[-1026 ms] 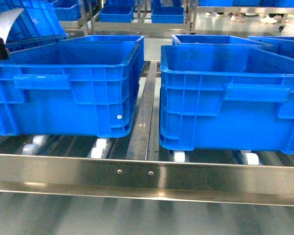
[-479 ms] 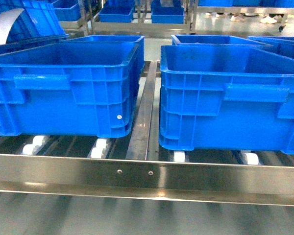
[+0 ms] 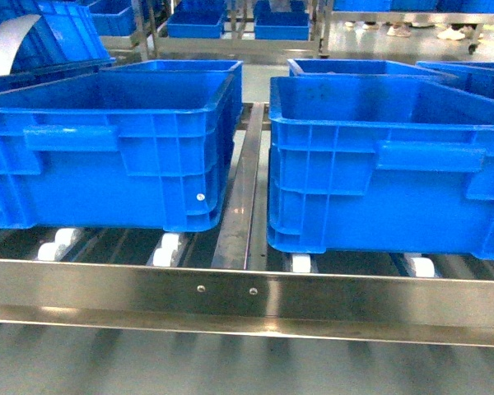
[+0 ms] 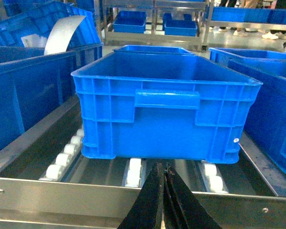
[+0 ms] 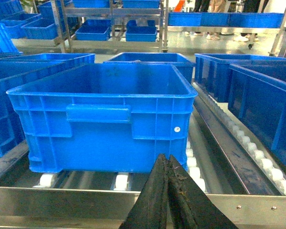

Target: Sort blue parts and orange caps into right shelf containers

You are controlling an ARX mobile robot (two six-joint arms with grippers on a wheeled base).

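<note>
Two containers stand side by side on the shelf [image 3: 247, 292]: the left crate [image 3: 107, 156] and the right crate [image 3: 387, 173]. Their floors are hidden behind their near walls. No blue parts or orange caps are in view. Neither gripper appears in the head view. In the left wrist view my left gripper [image 4: 163, 165] is shut with nothing in it, low in front of the shelf's front rail, facing a crate [image 4: 167, 114]. In the right wrist view my right gripper [image 5: 167, 157] is shut and empty too, before a crate [image 5: 100, 119].
White rollers [image 3: 166, 247] carry the crates, and a flat steel rail [image 3: 240, 189] runs between them. More blue crates stand behind and to both sides. A white curved sheet [image 3: 8, 45] leans at the far left. Distant racks hold smaller blue bins [image 3: 196, 23].
A dark shape at the head view's left edge, beside the left crate's rim, has moved out of view. The crates have not moved.
</note>
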